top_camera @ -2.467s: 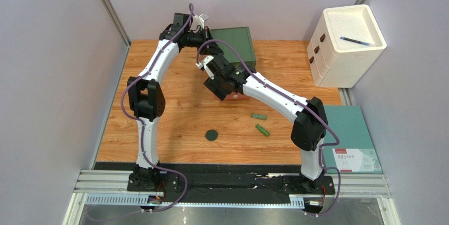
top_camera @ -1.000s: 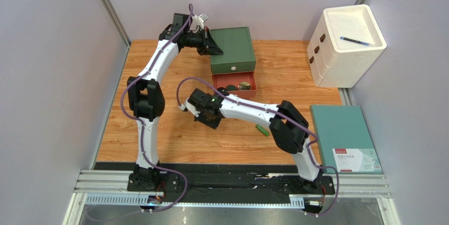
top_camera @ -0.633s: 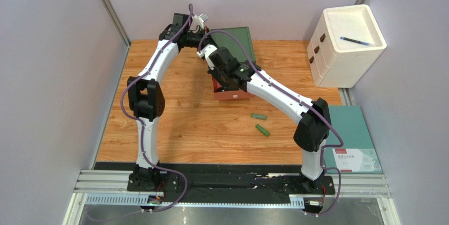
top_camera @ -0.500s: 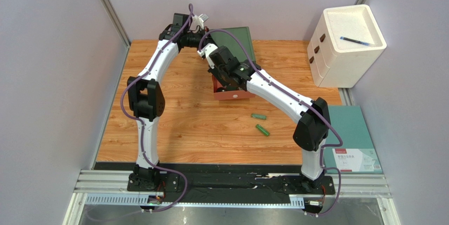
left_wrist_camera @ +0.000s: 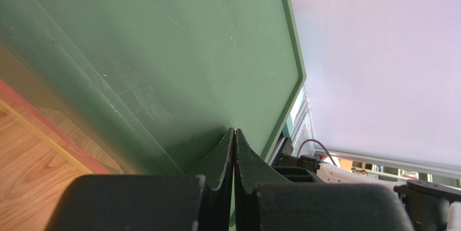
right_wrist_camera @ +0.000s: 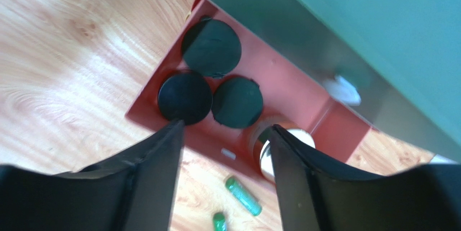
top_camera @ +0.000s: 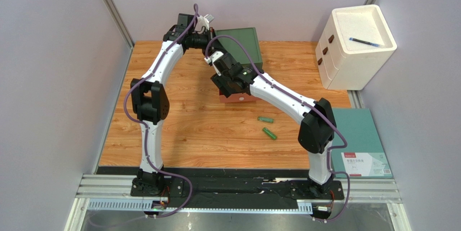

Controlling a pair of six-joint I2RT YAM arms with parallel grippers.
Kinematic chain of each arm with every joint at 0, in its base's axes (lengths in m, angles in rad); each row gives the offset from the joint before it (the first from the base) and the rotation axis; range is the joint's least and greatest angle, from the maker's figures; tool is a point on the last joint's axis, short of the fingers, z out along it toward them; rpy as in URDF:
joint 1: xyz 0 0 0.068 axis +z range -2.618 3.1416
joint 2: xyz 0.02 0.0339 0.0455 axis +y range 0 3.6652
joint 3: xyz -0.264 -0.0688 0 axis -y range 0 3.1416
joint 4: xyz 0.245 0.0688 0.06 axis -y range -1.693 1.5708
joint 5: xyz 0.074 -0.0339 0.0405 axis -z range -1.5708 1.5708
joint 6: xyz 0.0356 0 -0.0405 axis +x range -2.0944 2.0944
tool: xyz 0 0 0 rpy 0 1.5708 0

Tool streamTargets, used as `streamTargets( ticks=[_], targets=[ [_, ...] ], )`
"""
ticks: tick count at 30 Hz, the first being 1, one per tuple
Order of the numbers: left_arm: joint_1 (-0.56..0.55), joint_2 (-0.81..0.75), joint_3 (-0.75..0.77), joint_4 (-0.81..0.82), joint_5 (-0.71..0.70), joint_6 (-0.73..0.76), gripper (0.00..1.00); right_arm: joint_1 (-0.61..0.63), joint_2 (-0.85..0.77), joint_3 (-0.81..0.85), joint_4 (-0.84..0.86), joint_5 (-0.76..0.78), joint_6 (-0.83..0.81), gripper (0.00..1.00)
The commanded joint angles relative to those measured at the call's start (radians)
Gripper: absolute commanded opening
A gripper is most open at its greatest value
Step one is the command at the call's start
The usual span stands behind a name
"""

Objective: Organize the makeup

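My right gripper (right_wrist_camera: 226,128) is open and empty, just above the front of the open red drawer (right_wrist_camera: 281,88). In the drawer lie three dark round discs (right_wrist_camera: 211,46) (right_wrist_camera: 184,97) (right_wrist_camera: 237,102) and a gold-rimmed compact (right_wrist_camera: 295,136), partly behind my right finger. Two green tubes (top_camera: 265,119) (top_camera: 269,133) lie on the table in front of the drawer; they also show in the right wrist view (right_wrist_camera: 243,196). My left gripper (left_wrist_camera: 234,132) is shut with its tips against the top of the green drawer box (left_wrist_camera: 162,53). In the top view my right gripper (top_camera: 224,86) covers most of the drawer (top_camera: 241,99).
A white drawer unit (top_camera: 354,47) with a blue pen (top_camera: 363,41) on top stands at the back right. A teal book (top_camera: 360,142) lies off the table's right edge. The green box (top_camera: 246,45) sits at the back of the wooden table (top_camera: 178,128).
My right gripper went down to the dark disc on the table, carried it to the red drawer and let it go there; the jaws now stand open. The left arm has not moved.
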Motion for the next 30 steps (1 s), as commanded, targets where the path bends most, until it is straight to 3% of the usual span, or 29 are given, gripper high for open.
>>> streamTargets(
  ticks=[1,3,4,8,11,18,30],
  targets=[
    [0.021,0.068,-0.045,-0.149,-0.163,0.076,0.0,-0.018,-0.15,-0.053,0.081,-0.046,0.055,0.36],
    [0.021,0.068,-0.044,-0.151,-0.163,0.076,0.0,-0.048,-0.209,-0.092,0.121,-0.126,0.144,0.05],
    [0.021,0.068,-0.044,-0.149,-0.163,0.076,0.0,-0.065,-0.231,-0.121,0.142,-0.169,0.18,0.0],
    [0.023,0.068,-0.045,-0.151,-0.169,0.077,0.0,-0.171,-0.317,-0.314,0.26,-0.515,0.397,0.0],
    [0.023,0.071,-0.044,-0.149,-0.168,0.071,0.0,-0.215,-0.38,-0.461,0.352,-0.627,0.486,0.0],
    [0.023,0.068,-0.044,-0.152,-0.165,0.076,0.0,-0.294,-0.469,-0.792,0.636,-0.796,0.779,0.0],
    [0.021,0.064,-0.051,-0.155,-0.165,0.082,0.0,-0.433,-0.395,-1.072,1.128,-0.899,1.155,0.0]
  ],
)
